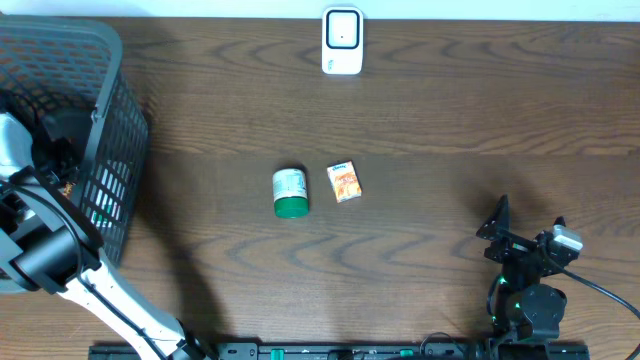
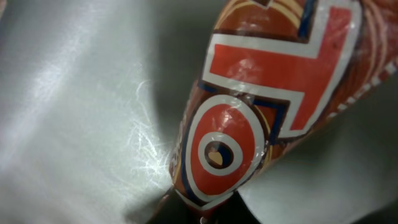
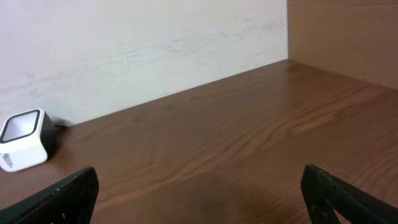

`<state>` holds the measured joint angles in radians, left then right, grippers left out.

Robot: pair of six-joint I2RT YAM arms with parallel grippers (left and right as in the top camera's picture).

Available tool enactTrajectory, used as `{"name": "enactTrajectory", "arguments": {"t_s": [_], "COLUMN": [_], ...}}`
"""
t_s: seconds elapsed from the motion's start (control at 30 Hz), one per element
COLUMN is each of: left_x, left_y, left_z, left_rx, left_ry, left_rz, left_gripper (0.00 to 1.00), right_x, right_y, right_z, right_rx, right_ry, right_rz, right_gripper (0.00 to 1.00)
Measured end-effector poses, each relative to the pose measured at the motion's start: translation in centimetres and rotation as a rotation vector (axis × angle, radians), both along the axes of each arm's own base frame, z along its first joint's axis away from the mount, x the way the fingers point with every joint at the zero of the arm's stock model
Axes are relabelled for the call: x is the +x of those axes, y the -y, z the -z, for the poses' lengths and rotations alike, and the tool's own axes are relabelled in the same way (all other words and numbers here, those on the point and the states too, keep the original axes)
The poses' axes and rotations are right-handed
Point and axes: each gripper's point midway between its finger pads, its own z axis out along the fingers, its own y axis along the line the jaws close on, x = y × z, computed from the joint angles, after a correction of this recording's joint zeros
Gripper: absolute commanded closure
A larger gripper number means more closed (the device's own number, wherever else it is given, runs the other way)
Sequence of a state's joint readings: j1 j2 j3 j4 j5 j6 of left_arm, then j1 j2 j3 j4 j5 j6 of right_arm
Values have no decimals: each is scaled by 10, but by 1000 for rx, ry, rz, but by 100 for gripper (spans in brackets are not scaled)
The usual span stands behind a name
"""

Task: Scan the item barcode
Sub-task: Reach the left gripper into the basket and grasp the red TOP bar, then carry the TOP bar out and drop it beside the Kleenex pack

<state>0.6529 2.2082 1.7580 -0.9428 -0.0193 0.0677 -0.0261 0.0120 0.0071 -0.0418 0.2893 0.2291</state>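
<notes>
Left claw (image 1: 66,140) closed inside the basket (image 1: 112,60) beside a red packet (image 2: 261,93); right claw (image 1: 528,215) wide near the table (image 1: 420,130) edge

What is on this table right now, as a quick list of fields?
Scanner: white, at the far edge
Jar: green lid, mid-table
Small box: orange, beside jar, not touching
Basket: grey mesh, left side
Left fingers: shut, inside basket, apparently pinching red packet
Right fingers: open, empty
</notes>
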Motion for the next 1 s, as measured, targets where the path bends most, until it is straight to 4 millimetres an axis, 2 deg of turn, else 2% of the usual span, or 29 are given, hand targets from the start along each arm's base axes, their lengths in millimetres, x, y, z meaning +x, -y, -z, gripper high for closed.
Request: {"name": "enactTrajectory", "arguments": {"t_s": [0.23, 0.33, 0.37, 0.43, 0.53, 0.6, 0.67, 0.73, 0.8, 0.87, 1.0], "left_x": [-11, -2, 4, 16, 16, 3, -20, -45, -69, -91, -114], "left_y": [14, 23, 26, 31, 44, 59, 81, 103, 124, 147, 196], "left_z": [-7, -30, -46, -93, -188, -255, -318, -365, -397, -418, -436], "left_rx": [-57, -89, -92, -72, 1, 67, 131, 187, 225, 242, 186], "left_ry": [-13, 73, 128, 269, 501, 657, 803, 920, 1008, 1074, 1158], "left_rz": [-72, -98, -102, -92, -88, -78, -62, -48, -38, -22, 73], "left_gripper": [93, 93, 93, 93, 93, 93, 93, 93, 93, 93, 93], "right_x": [0, 0, 0, 0, 0, 0, 0, 0, 0, 0, 0], "right_y": [0, 0, 0, 0, 0, 0, 0, 0, 0, 0, 0], "right_z": [0, 0, 0, 0, 0, 0, 0, 0, 0, 0, 0], "right_rx": [0, 0, 0, 0, 0, 0, 0, 0, 0, 0, 0], "right_ry": [0, 0, 0, 0, 0, 0, 0, 0, 0, 0, 0], "right_rz": [0, 0, -1, 0, -1, -1, -1, -1, -1, 0, -1], "right_gripper": [1, 1, 1, 1, 1, 1, 1, 1, 1, 1, 1]}}
